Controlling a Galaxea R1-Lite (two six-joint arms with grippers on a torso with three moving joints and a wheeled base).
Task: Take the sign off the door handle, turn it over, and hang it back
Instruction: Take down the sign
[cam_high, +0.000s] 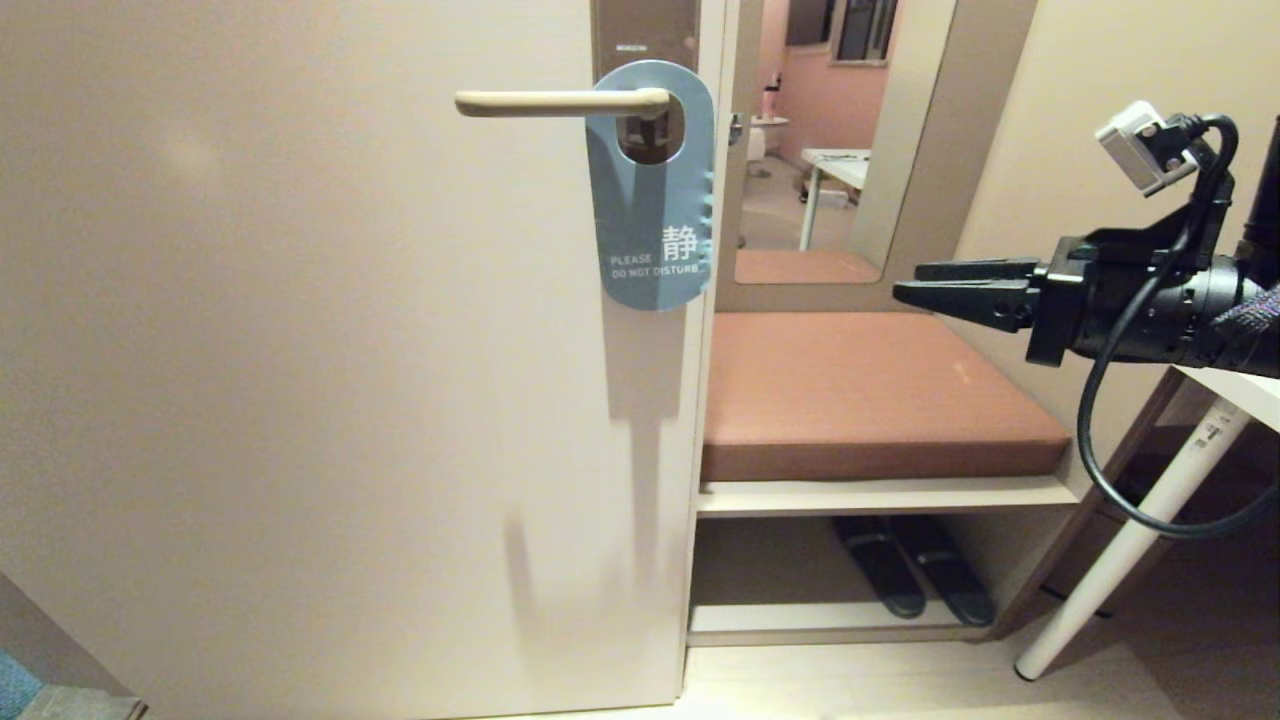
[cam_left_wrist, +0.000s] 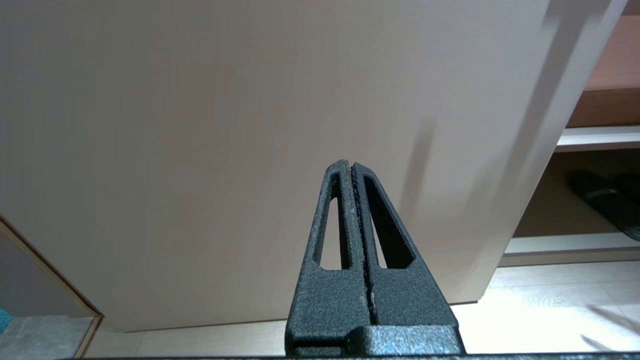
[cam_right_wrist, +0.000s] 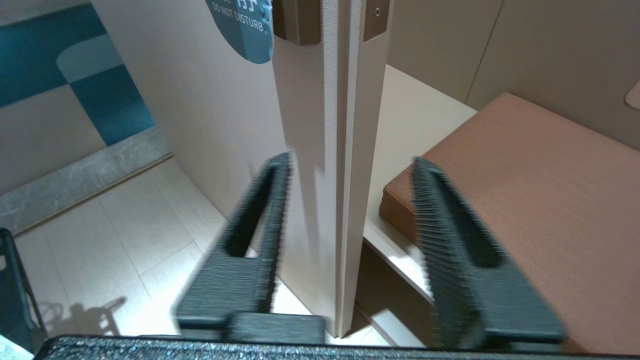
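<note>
On the door handle (cam_high: 560, 102) the sign (cam_high: 652, 215) hangs blue side out, untouched, so every step remains; right gripper (cam_high: 915, 285), fingers spread, sits well right; left gripper (cam_left_wrist: 351, 167) is pressed together

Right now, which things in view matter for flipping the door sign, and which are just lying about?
Part of the job:
- sign, blue DO NOT DISTURB side out, hanging on the door handle
- right gripper, open, level, off to the right of the door edge, empty

Just lying about:
- bench cushion
- dark slippers on the shelf beneath
- mirror
- left gripper, shut, low by the door
</note>
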